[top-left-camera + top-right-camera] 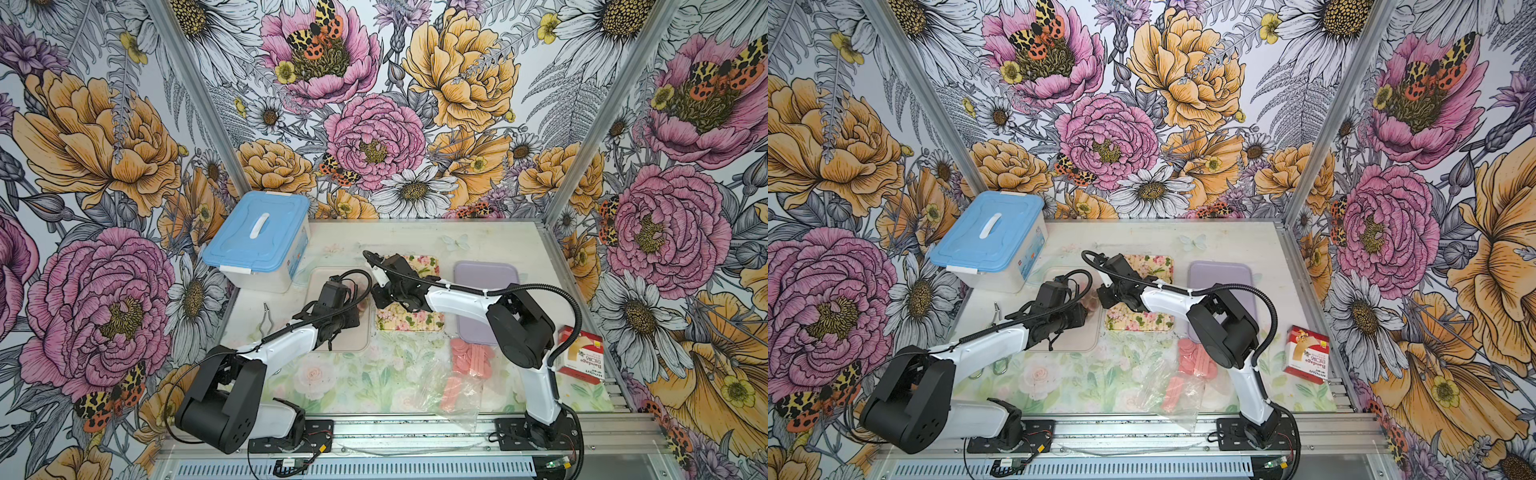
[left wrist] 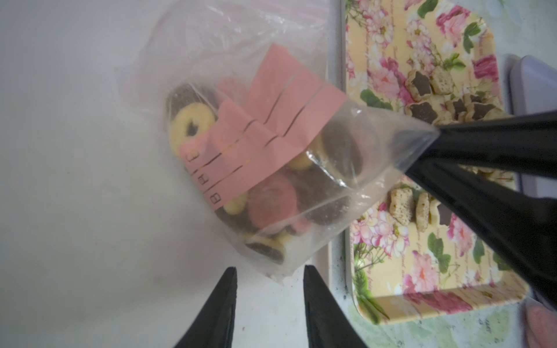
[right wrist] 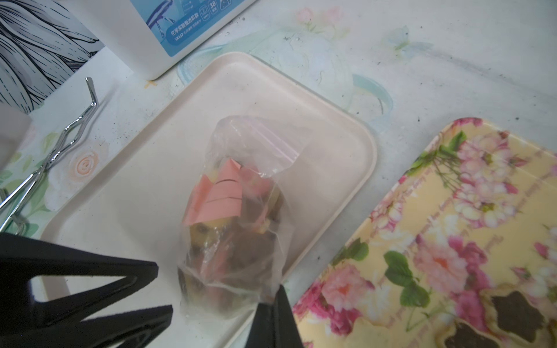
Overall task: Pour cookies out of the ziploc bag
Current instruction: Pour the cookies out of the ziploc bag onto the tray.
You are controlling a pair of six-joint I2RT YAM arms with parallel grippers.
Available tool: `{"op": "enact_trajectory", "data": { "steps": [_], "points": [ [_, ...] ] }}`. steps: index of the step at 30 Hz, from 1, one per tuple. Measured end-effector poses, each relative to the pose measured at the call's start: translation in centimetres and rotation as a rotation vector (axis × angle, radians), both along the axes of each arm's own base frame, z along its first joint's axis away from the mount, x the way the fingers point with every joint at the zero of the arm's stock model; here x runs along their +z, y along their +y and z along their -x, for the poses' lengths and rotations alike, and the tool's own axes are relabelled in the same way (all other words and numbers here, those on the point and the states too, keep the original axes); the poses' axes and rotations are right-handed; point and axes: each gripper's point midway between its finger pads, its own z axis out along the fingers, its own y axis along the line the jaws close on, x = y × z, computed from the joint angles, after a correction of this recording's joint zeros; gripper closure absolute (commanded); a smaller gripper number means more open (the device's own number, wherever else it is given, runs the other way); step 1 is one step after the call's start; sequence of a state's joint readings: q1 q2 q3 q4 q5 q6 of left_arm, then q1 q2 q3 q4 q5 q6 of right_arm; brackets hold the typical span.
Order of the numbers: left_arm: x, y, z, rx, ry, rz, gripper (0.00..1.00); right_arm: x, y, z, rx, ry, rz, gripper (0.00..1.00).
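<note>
The clear ziploc bag (image 2: 370, 141) hangs over a cream tray (image 3: 120, 180), its pink zip end (image 3: 271, 141) lowest. Brown, pink and cream cookies (image 2: 271, 199) are inside it, and a pink label is printed on it. My right gripper (image 3: 277, 293) is shut on one bottom corner of the bag, and its fingers (image 2: 482, 144) show in the left wrist view. My left gripper (image 2: 269, 268) is open, and the bag's other bottom corner (image 2: 280, 275) hangs loose just off its tips. In both top views the wrists hide most of the bag.
A floral tray (image 1: 409, 322) beside the cream tray holds dark and cream star cookies (image 2: 422, 110). A purple tray (image 1: 486, 274) lies further right. A second clear bag (image 1: 457, 386) and pink discs (image 1: 471, 355) lie near the front. Blue-lidded box (image 1: 257, 237), metal tongs (image 1: 266, 318), bandage box (image 1: 579, 353).
</note>
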State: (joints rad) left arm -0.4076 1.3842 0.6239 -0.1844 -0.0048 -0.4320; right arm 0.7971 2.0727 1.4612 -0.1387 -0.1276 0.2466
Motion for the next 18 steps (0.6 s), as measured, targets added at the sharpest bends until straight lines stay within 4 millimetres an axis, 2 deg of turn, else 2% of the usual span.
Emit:
{"op": "enact_trajectory", "data": {
  "steps": [7,12,18],
  "points": [
    [-1.5,-1.3,0.3,-0.05,0.049,-0.032,0.58,0.0,0.0,0.0,-0.002,0.002,-0.002,1.0],
    [-2.1,-0.8,0.2,-0.036,0.062,-0.065,0.59,0.0,0.0,0.0,-0.004,0.004,-0.003,1.0],
    [-2.7,-0.3,-0.1,-0.017,0.068,-0.102,0.66,0.0,0.0,0.0,-0.004,0.004,-0.003,1.0]
  ]
}}
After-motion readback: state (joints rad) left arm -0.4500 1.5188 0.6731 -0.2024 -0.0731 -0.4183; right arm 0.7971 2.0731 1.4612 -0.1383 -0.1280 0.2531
